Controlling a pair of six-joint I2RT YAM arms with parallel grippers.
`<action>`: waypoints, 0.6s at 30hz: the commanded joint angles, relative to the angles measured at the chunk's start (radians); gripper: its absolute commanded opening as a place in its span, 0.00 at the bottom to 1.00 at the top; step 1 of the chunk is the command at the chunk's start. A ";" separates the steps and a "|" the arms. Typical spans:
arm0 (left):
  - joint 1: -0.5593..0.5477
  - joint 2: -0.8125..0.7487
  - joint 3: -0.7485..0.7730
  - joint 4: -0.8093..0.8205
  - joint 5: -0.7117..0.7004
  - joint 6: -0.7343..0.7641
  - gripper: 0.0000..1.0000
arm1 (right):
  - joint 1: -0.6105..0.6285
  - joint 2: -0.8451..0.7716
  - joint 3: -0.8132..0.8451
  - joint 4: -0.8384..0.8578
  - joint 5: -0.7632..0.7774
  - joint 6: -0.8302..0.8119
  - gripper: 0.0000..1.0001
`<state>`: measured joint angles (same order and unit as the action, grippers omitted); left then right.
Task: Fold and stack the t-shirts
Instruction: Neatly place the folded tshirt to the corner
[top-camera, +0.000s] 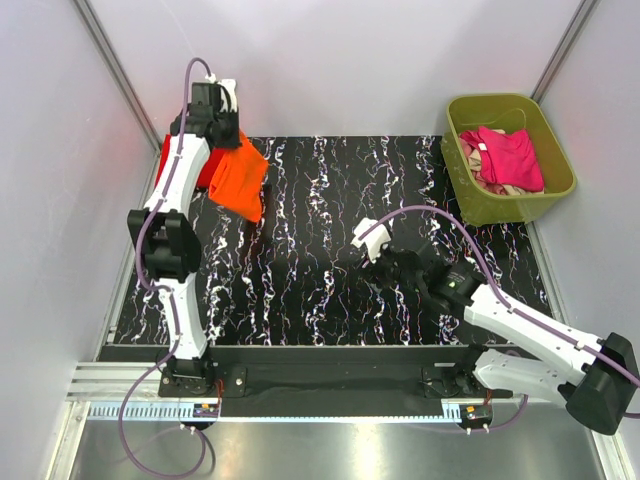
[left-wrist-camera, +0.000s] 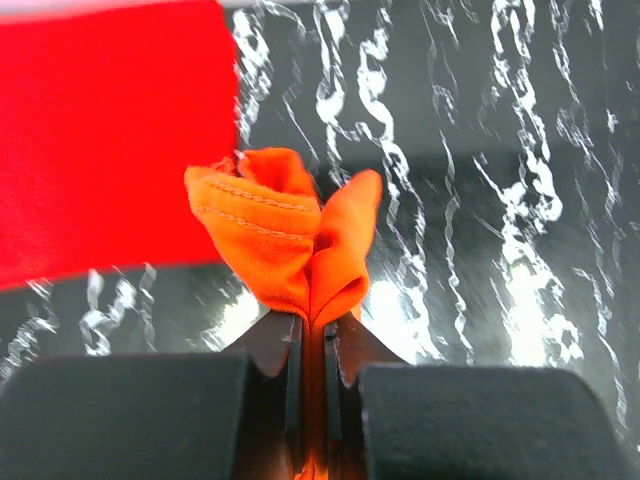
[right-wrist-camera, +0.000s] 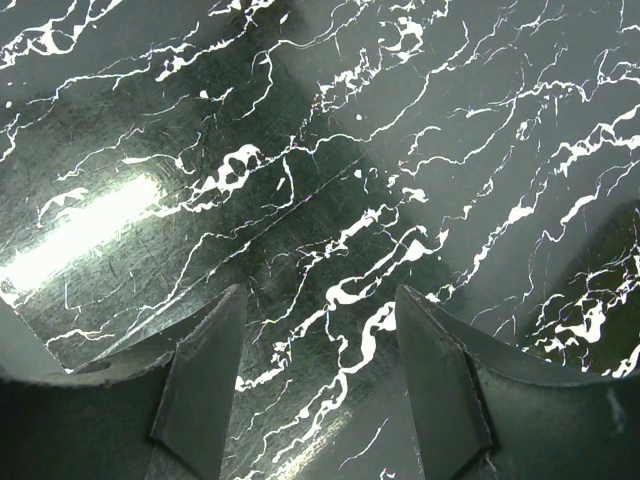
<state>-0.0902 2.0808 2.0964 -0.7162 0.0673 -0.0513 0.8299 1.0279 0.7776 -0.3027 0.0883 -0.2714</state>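
A bright orange t-shirt (top-camera: 240, 180) hangs bunched from my left gripper (top-camera: 222, 138) at the far left of the table; the jaws are shut on its cloth (left-wrist-camera: 290, 240). Under and behind it lies a red t-shirt (top-camera: 205, 168), flat on the table (left-wrist-camera: 110, 140). More t-shirts, magenta pink (top-camera: 505, 157) over a bit of beige (top-camera: 490, 183), sit in the tub. My right gripper (top-camera: 378, 262) hovers well above the table's middle right, open, with only the marbled surface between its fingers (right-wrist-camera: 205, 370).
An olive-green plastic tub (top-camera: 560, 185) stands at the far right corner. The black marbled table top (top-camera: 320, 220) spans the space between the arms. Pale walls close in on both sides and the back.
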 joint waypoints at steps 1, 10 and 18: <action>0.009 0.050 0.125 0.040 0.006 0.085 0.00 | -0.003 -0.002 -0.003 0.008 0.005 0.011 0.68; 0.026 0.111 0.212 0.057 -0.037 0.130 0.00 | -0.003 0.032 0.003 0.011 0.001 0.021 0.67; 0.072 0.091 0.194 0.130 -0.055 0.127 0.00 | -0.003 0.072 0.022 0.016 -0.001 0.018 0.67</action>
<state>-0.0517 2.2078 2.2436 -0.6888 0.0402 0.0677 0.8299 1.0859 0.7773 -0.3050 0.0875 -0.2642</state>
